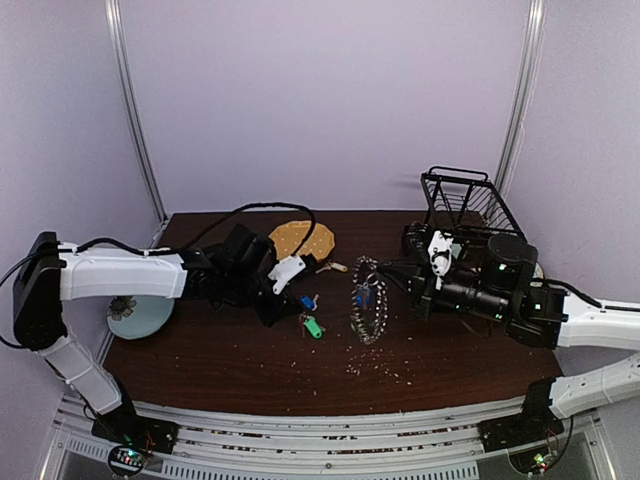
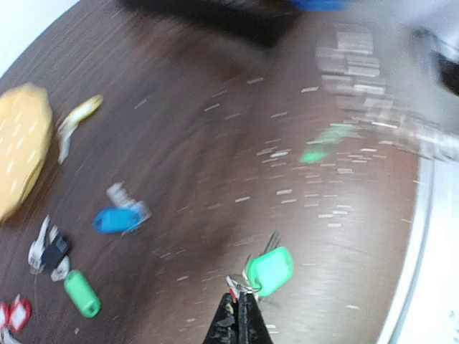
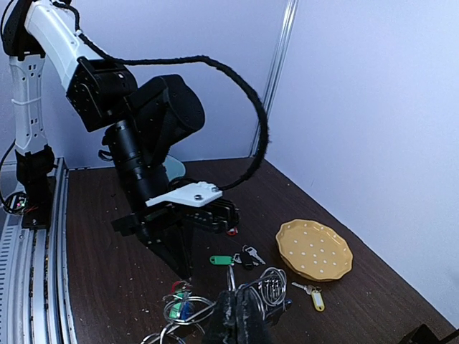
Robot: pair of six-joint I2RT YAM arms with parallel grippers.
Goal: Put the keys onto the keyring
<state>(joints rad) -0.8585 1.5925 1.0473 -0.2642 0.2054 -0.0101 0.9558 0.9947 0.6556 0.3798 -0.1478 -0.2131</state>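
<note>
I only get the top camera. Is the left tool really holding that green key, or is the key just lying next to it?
Observer: Holding it. The left wrist view shows the left tool shut on the small ring of the green-tagged key.
Operator: Are more keys hiding under that arm?
Observer: Yes. The left wrist view shows another green tag, a black-headed key and red tags lying close together.
Operator: Is the other tool holding the big ring?
Observer: The right wrist view shows the right tool shut on the keyring, its wire loops rising in front.
</note>
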